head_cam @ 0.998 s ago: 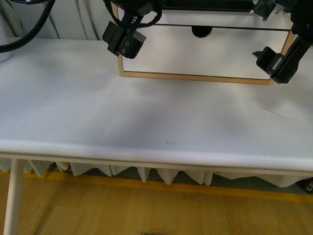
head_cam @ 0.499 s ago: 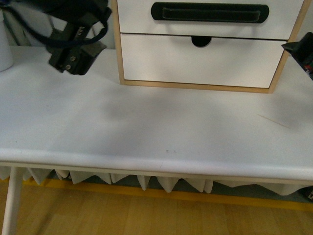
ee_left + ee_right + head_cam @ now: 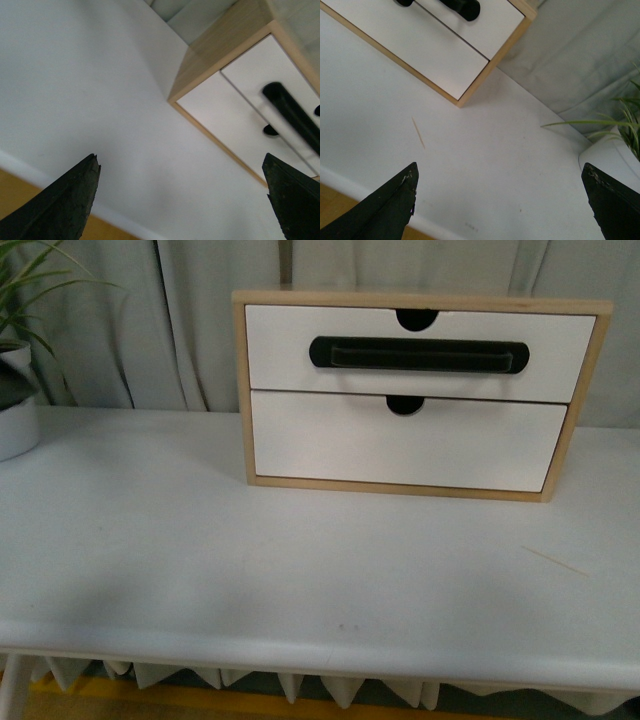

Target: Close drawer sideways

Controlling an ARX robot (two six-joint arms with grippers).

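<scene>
A small wooden cabinet stands at the back of the white table. Its upper drawer has a white front, a long black bar handle and a semicircular notch in its top edge; it sits flush in the frame. Only the tip of my left gripper shows in the front view. My left gripper is open and empty above the table, with the drawer ahead of it. My right gripper is open and empty above the table, with the drawer ahead of it.
A plain white drawer without handle sits below. A potted plant in a white pot stands at the table's left; a white pot with plant leaves also shows in the right wrist view. A thin wooden sliver lies on the table at the right. Grey curtains hang behind.
Both arms have almost left the front view; the view now sits higher and shows the whole cabinet. The handled drawer now sits flush.
</scene>
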